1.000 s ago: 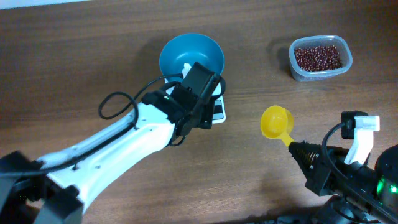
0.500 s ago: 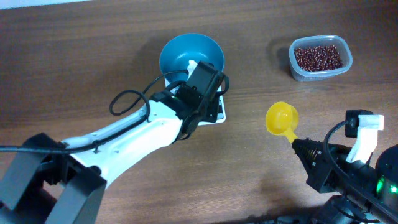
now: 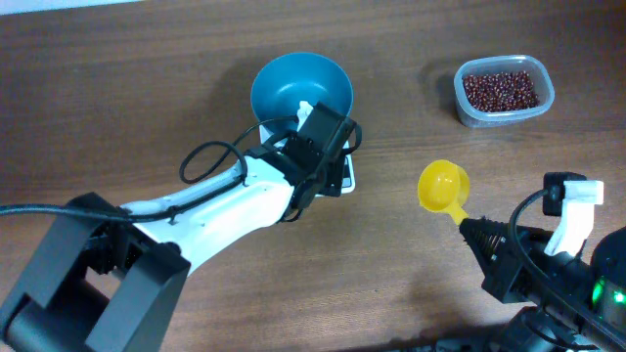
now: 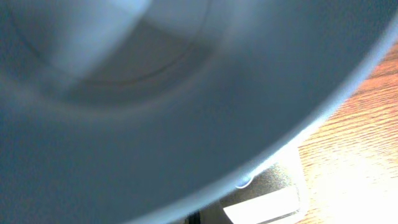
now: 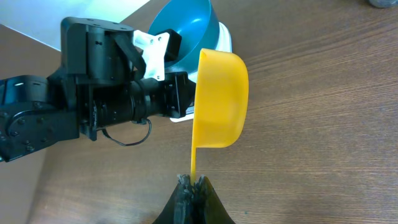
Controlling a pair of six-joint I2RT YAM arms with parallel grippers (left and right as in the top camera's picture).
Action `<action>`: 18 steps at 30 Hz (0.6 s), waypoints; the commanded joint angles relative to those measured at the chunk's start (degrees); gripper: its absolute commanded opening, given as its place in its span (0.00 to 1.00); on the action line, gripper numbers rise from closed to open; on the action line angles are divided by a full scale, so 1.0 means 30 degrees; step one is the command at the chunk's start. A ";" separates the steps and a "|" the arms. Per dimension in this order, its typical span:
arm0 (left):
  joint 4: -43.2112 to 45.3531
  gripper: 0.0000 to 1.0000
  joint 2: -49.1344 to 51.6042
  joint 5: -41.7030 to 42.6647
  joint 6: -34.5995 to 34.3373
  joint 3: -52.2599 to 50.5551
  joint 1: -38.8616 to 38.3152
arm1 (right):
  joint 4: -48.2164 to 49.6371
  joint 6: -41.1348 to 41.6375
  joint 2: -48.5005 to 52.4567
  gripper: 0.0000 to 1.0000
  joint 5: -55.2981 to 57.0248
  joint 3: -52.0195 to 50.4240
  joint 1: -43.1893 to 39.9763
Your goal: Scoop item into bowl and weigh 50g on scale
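The teal bowl (image 3: 293,80) stands on the white scale (image 3: 342,174), hiding most of it. My left gripper (image 3: 305,108) is shut, its black fingertips at the scale's front, below the bowl. The left wrist view is filled by the blurred bowl (image 4: 155,93), with a corner of the scale (image 4: 267,200) below. My right gripper (image 5: 193,181) is shut on the handle of an empty yellow scoop (image 5: 219,99), right of the scale above the table. The red-brown beans (image 3: 500,88) lie in a clear tub (image 3: 469,115) at the back right.
The left arm (image 3: 215,210) stretches from the lower left across the table to the bowl, with a black cable looping beside it. The right arm's wrist and gripper fill the lower right corner. Bare wood lies between scoop (image 3: 443,186) and tub.
The left arm has swung and pushed slightly farther toward the bowl. The scoop has shifted a little to the right. The bowl and tub have not moved.
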 commanded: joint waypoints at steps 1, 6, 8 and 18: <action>0.0058 0.00 0.0415 -0.0277 -0.0495 0.0066 -0.0066 | 0.0080 0.0073 -0.0160 0.04 0.0284 0.0146 0.0102; 0.0452 0.00 0.1559 -0.0270 -0.0678 0.0066 -0.0058 | 0.0087 0.0080 -0.0160 0.04 0.0160 0.0146 0.0102; 0.0321 0.00 0.1865 -0.0270 -0.0678 0.0066 -0.0058 | 0.0095 0.0080 -0.0160 0.04 0.0073 0.0146 0.0102; -0.6353 0.00 -0.4794 -0.0277 -0.0590 0.0073 -0.0066 | 0.0954 0.0066 -0.0160 0.04 0.0393 0.0146 0.0102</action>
